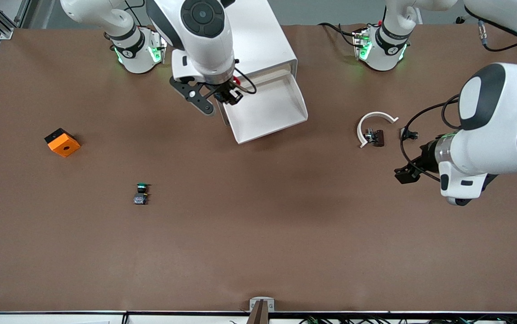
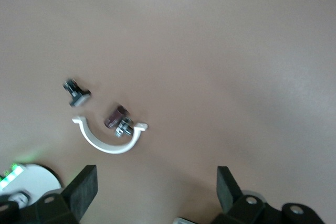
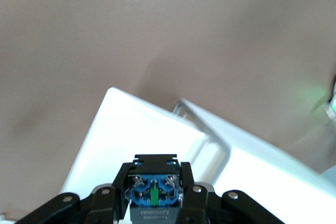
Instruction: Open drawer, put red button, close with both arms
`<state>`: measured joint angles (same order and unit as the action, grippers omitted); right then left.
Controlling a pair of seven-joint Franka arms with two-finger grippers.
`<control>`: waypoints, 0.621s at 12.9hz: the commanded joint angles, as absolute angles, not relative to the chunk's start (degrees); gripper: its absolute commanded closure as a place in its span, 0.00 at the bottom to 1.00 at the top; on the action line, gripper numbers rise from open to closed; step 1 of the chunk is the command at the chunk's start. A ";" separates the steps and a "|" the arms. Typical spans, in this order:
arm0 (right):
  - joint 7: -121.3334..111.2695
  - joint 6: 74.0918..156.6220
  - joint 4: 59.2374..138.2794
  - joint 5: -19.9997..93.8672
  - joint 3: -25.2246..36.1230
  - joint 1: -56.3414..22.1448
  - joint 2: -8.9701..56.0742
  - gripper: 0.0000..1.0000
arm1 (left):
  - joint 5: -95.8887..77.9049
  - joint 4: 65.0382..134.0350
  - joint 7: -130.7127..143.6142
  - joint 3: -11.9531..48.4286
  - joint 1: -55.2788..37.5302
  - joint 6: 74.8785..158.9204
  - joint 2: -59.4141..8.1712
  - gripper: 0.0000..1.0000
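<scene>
My right gripper [image 1: 228, 96] is shut on the red button [image 3: 154, 192] and holds it over the rim of the open drawer [image 1: 269, 112], at its edge toward the right arm's end. The wrist view shows the button's black and blue body between the fingers, with the white drawer tray [image 3: 131, 140] below. The drawer is pulled out of the white cabinet [image 1: 263, 40] and looks empty. My left gripper [image 1: 405, 173] is open and empty [image 2: 155, 192], high over bare table near the left arm's end.
The green-capped button [image 1: 141, 193] lies nearer the camera toward the right arm's end. An orange block [image 1: 62, 142] lies farther toward that end. A white half-ring clamp [image 1: 373, 126] with a dark part [image 1: 376, 137] and a small black part [image 1: 408, 133] lie beside my left gripper.
</scene>
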<state>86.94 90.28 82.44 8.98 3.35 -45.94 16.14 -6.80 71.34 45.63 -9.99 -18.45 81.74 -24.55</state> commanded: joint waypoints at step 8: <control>105.28 98.70 84.98 11.08 4.22 -50.54 21.27 0.78 | -2.11 90.15 32.70 -8.09 -19.60 94.02 -12.32 0.00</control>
<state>102.85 98.29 84.13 10.10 3.42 -49.71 20.86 -3.72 82.05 33.87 -9.21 -19.15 89.39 -17.76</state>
